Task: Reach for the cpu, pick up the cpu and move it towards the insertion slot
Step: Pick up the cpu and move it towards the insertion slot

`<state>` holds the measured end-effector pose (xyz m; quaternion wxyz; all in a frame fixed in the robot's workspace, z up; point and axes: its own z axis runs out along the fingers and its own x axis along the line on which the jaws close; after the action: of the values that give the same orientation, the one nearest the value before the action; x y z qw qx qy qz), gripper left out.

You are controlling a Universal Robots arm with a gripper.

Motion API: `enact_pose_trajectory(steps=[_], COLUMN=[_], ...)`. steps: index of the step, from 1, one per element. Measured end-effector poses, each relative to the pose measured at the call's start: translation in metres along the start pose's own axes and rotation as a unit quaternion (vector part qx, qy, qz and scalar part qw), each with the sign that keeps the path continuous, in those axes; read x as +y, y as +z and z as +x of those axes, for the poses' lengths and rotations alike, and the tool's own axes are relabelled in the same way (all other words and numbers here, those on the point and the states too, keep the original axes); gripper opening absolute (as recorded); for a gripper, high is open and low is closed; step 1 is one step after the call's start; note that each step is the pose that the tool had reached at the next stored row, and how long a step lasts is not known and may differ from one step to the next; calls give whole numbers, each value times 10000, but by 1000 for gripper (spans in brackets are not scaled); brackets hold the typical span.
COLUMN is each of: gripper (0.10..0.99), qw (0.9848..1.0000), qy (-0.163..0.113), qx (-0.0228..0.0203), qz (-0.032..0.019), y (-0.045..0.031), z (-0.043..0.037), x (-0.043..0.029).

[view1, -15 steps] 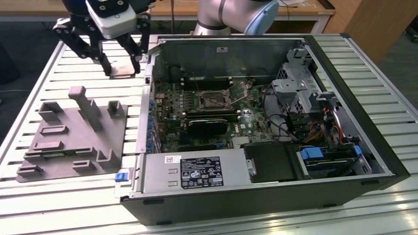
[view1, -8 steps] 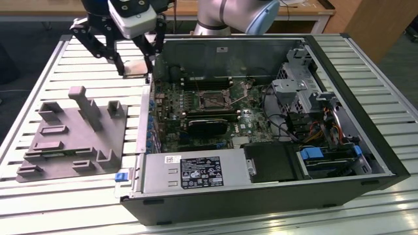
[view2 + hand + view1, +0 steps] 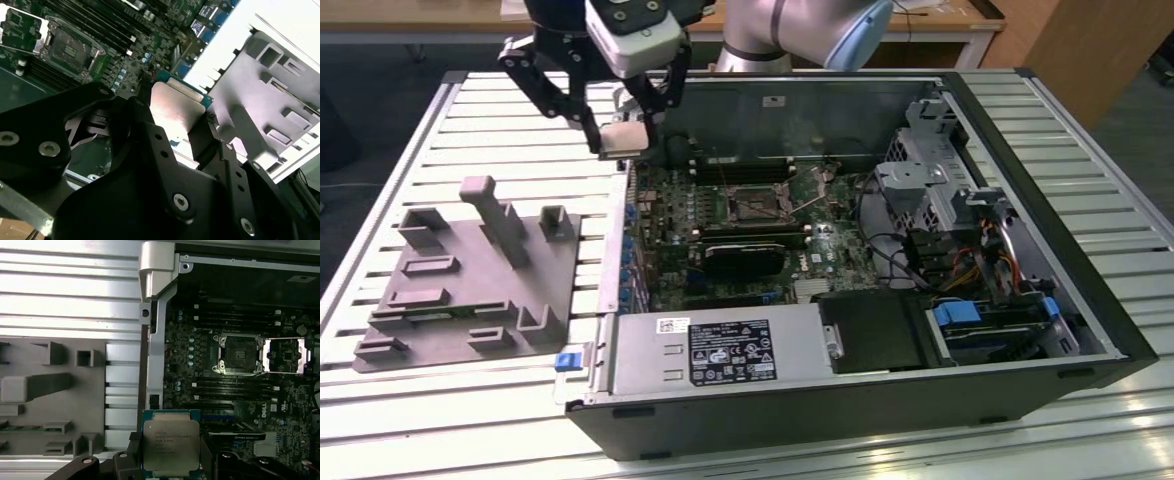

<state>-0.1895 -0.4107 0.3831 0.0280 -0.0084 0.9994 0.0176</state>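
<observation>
- Hand [image 3: 624, 140] — closed on the cpu [image 3: 622, 139], one black finger [image 3: 145, 122] pressed to each side of the chip; it hangs in the air above the left wall of the open case [image 3: 1041, 180], toward the exterior view's upper left.
- Cpu — flat and square, silvery-beige metal top; in the first wrist view [image 3: 171, 443] it is held level, face up, a green edge showing round the metal, and in the second wrist view [image 3: 175, 107] it sits between the fingers.
- Slot [image 3: 755, 205] — dark square socket in a silver bracket on the motherboard [image 3: 720, 240]; well apart from the chip, further into the case. In the first wrist view [image 3: 239, 353] its metal cover [image 3: 286, 355] lies swung open just beside it.
- Tray [image 3: 467, 280] — grey moulded plastic with posts and recesses, lying on the slatted bench [image 3: 427, 120] at the exterior view's left, beside the case.
- Case — lying on its side on the bench, lid off — a power supply [image 3: 720, 355] along its near edge.
</observation>
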Motion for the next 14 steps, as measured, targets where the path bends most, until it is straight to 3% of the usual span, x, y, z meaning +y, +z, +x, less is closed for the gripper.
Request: enact_pose_trajectory(steps=[14], gripper=[545], qw=[10000], qy=[1], qx=[1], qz=[0], y=[23], z=[-410], x=[-7])
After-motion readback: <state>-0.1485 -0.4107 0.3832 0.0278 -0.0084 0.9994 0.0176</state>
